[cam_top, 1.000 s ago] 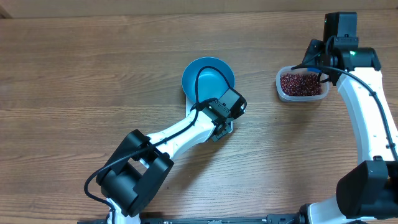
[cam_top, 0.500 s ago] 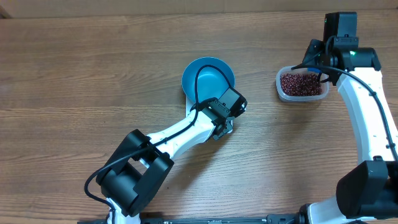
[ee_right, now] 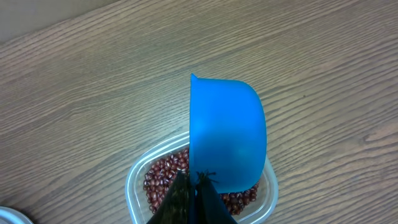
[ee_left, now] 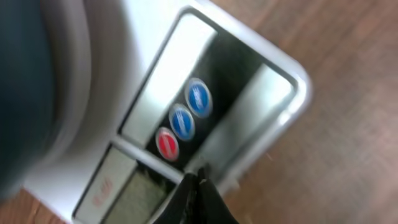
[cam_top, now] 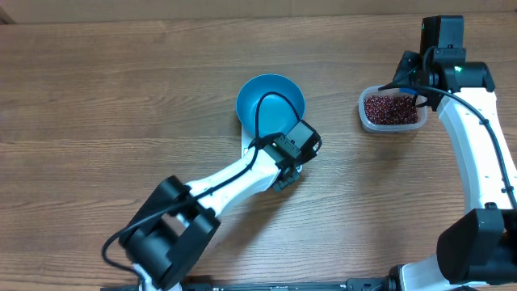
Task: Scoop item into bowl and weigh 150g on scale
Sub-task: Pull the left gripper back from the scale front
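- left jaws pressed together, pinching nothing.
- Tips poised over the front panel of the scale point(ee_left: 134, 56), just below a red button point(ee_left: 166, 144) and next to two blue buttons point(ee_left: 182, 122); contact with the panel impossible to tell.
- Blurred display strip just left of those tips, unreadable.
- Blue bowl point(cam_top: 271, 99) seated on the scale's platform, behind the panel; in the overhead view, most of the scale hidden under the bowl and the left arm.
- right jaws closed on the near end of a blue scoop point(ee_right: 227, 134), cup sticking out ahead of the tips, turned on its side, inside hidden.
- Scoop over a clear plastic tub point(ee_right: 132, 183); touching the contents or not, impossible to tell.
- Beans point(ee_right: 160, 177) in the tub, a dark red-brown loose layer across its bottom.
- Tub on the wooden worktop point(cam_top: 97, 97), well to the right of bowl and scale.
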You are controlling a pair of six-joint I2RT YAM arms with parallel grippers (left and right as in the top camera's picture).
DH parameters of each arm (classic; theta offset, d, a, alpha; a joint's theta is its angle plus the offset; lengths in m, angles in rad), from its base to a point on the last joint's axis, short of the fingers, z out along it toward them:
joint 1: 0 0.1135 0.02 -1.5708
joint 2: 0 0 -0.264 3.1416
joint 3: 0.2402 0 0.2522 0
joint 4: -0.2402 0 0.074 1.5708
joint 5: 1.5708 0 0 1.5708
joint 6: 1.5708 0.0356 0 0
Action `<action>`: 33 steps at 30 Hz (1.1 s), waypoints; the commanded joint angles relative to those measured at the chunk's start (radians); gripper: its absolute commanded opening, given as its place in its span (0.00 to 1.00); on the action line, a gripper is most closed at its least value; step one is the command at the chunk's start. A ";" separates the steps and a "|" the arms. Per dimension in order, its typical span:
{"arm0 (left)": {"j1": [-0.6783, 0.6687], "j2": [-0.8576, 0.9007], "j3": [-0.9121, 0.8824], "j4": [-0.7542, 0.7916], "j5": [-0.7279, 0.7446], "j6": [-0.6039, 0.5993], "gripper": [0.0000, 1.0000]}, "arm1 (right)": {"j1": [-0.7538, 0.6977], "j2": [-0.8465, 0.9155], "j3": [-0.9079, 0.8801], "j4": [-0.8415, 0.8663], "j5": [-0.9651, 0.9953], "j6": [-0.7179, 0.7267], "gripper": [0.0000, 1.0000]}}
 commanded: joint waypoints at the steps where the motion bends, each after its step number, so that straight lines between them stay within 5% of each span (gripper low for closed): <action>1: -0.019 -0.122 -0.004 -0.013 0.030 0.005 0.04 | -0.005 -0.010 0.021 0.010 -0.002 0.007 0.04; 11: 0.031 -0.416 -0.004 -0.014 -0.006 -0.120 0.09 | -0.005 -0.010 0.021 0.010 -0.002 0.006 0.04; 13: 0.065 -0.477 -0.004 -0.014 -0.006 -0.159 0.40 | -0.005 -0.010 0.019 0.010 -0.002 0.006 0.04; 15: 0.105 -0.531 -0.004 -0.018 -0.005 -0.190 0.96 | -0.005 -0.010 0.019 0.010 -0.002 0.006 0.04; 16: 0.126 -0.556 -0.004 -0.019 -0.001 -0.200 1.00 | -0.005 -0.010 0.019 0.011 -0.002 0.005 0.04; 33: 0.317 -0.735 -0.003 -0.132 0.234 -0.176 0.99 | -0.005 -0.009 0.019 0.011 -0.002 0.004 0.04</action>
